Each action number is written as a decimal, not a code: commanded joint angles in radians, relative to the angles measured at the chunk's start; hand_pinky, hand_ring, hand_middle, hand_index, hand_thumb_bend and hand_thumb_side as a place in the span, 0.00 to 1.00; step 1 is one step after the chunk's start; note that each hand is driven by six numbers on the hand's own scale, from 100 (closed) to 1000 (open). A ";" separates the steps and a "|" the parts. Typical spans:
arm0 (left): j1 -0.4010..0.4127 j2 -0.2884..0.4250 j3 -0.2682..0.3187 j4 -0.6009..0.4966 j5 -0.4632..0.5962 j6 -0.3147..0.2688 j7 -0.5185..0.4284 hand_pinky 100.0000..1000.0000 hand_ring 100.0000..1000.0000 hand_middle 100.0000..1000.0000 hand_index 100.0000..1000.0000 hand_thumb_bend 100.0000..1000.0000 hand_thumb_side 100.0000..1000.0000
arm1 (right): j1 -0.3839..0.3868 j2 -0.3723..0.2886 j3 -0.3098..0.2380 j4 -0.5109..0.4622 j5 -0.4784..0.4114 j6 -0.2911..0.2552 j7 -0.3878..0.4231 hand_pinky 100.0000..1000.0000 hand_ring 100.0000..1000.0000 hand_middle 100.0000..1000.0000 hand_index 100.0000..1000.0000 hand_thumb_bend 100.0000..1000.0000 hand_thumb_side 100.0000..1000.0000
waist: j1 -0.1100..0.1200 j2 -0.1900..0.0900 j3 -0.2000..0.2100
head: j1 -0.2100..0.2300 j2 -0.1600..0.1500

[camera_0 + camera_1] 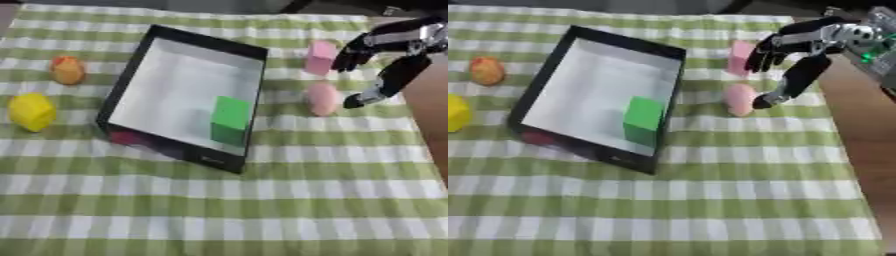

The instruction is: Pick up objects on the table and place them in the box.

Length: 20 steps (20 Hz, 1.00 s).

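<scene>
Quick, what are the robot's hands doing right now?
Right hand: open, fingers spread beside the pink block and pink egg, holding nothing.
Left hand: not in the pictures.

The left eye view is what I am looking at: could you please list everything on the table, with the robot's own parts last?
Green-and-white checked tablecloth: one, covering the table.
Black-rimmed shallow box with pale floor: one, centre-left, lying askew.
Green block: one, inside the box at its near right side.
Dark pink object: one, only partly seen at the box's near left corner.
Orange rounded object: one, far left of the box.
Yellow rounded object: one, near left of the box.
Pink block: one, right of the box, farther back.
Pink egg-shaped object: one, right of the box, nearer.
Right hand: one, black and silver, upper right, fingers spread beside the pink items.
</scene>
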State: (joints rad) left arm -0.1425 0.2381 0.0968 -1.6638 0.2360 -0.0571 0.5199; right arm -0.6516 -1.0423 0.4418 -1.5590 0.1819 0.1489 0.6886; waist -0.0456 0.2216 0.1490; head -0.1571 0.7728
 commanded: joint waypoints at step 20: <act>-0.011 0.006 -0.003 -0.011 0.002 0.000 -0.008 0.71 0.65 0.65 0.74 0.33 0.59 | -0.039 0.111 0.042 0.177 0.164 -0.018 -0.127 0.84 0.78 0.69 0.77 0.45 0.23 | 0.014 -0.004 0.006 | -0.002 -0.003</act>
State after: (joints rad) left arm -0.1441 0.2363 0.0945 -1.6638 0.2375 -0.0567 0.5158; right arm -0.6738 -0.9124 0.4935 -1.3865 0.3385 0.1355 0.5633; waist -0.0454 0.2229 0.1547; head -0.1585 0.7728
